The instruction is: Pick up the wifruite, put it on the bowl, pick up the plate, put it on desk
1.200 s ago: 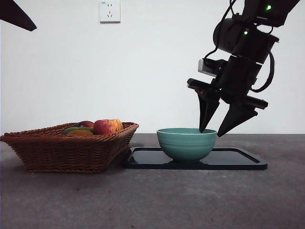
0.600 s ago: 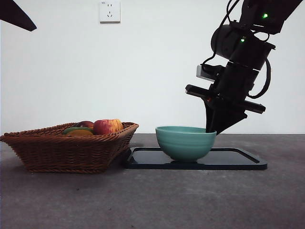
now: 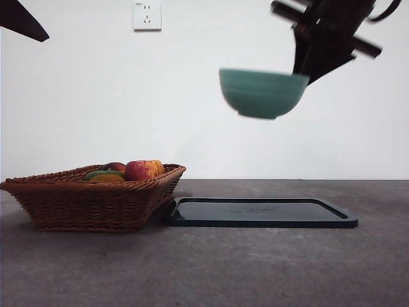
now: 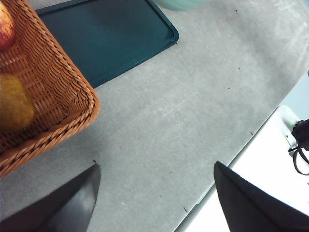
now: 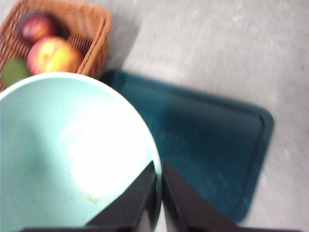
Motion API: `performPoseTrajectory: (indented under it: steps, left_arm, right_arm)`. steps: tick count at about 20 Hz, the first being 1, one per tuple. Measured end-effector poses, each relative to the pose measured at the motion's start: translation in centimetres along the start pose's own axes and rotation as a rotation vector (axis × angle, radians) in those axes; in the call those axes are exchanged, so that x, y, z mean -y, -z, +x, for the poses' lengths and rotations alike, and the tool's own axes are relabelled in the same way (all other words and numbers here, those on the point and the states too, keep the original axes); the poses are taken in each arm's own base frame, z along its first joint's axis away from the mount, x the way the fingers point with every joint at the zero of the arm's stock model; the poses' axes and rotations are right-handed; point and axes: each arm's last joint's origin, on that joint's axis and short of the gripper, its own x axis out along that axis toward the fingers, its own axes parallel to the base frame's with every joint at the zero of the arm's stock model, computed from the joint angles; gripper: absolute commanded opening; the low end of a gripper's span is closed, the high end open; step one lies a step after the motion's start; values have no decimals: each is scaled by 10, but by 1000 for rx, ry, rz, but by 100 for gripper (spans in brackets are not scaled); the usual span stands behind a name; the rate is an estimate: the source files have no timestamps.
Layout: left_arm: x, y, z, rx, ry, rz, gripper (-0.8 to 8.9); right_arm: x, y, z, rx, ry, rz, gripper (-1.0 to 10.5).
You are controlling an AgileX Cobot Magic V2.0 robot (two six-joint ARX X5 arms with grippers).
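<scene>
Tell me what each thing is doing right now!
Teal bowl: empty, lifted high, rim pinched.
Right gripper: shut on bowl's rim.
Left gripper: open, holding nothing.
Black tray: flat on desk, nothing on it.
Wicker basket: on desk, holding fruit.
Apple: resting in basket.

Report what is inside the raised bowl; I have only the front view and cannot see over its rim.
Observer: The right wrist view shows the bowl empty: a pale inside, no fruit in it.
Operator: Give me the grip.
Observer: The right gripper pinches the rim, one jaw inside the bowl and one outside.
Operator: Now the other arm.
Observer: The left gripper hangs open over the desk beside the basket, holding nothing.
</scene>
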Motion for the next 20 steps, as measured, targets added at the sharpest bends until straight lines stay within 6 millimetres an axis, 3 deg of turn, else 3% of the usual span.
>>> performPoseTrajectory:
  steps: [3,6,12,20]
  left_arm:
    - [0,0,0,0,0,0,375]
    - [0,0,0,-1,0,-1,375]
    - [0,1,0,-7,0,-4,375]
    - [0,1,0,-7,0,-4,375]
  right_arm:
    - [-7,9,-24,-19,-5,-32,6]
    - [-9,27,-29,-38,-12,-44,6]
    - [-17,87,-4,-130,-59,-99,6]
    - [-31,132,33,-152,-79,-139,6]
